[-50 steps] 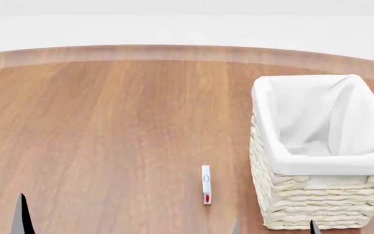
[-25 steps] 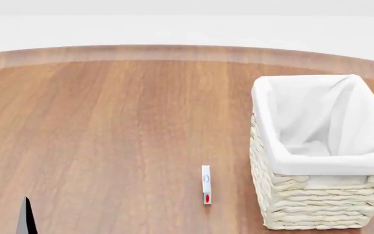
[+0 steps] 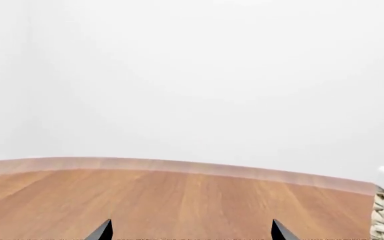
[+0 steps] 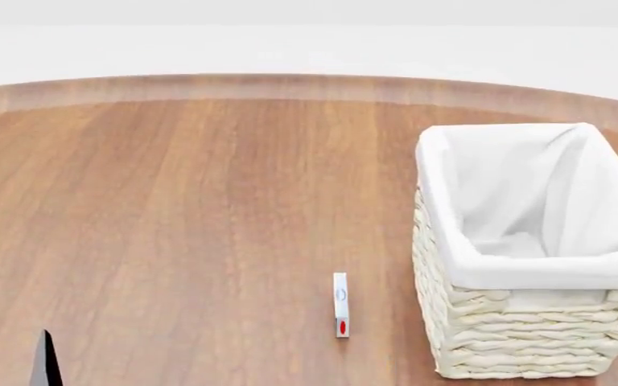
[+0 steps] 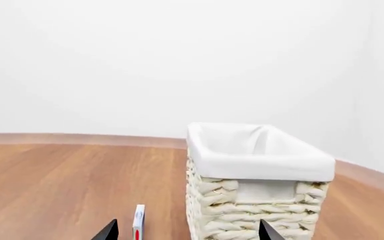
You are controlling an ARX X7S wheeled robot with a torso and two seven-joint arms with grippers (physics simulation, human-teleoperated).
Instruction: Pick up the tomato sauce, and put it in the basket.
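The basket (image 4: 524, 265), cream wicker lined with white cloth, stands on the table (image 4: 180, 225). No tomato sauce shows. Left hand (image 3: 190, 234) and right hand (image 5: 188, 231) gape, empty.

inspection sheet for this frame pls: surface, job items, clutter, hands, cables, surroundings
Surface: round wooden table, mostly bare.
Job's things: basket at right, white liner, nothing visible inside; tomato sauce nothing seen.
Clutter: small white box with a red mark beside the basket, apart from it.
Hands: left hand open, empty; right hand open, empty, facing the basket.
Cables: nothing seen.
Surroundings: plain white backdrop.
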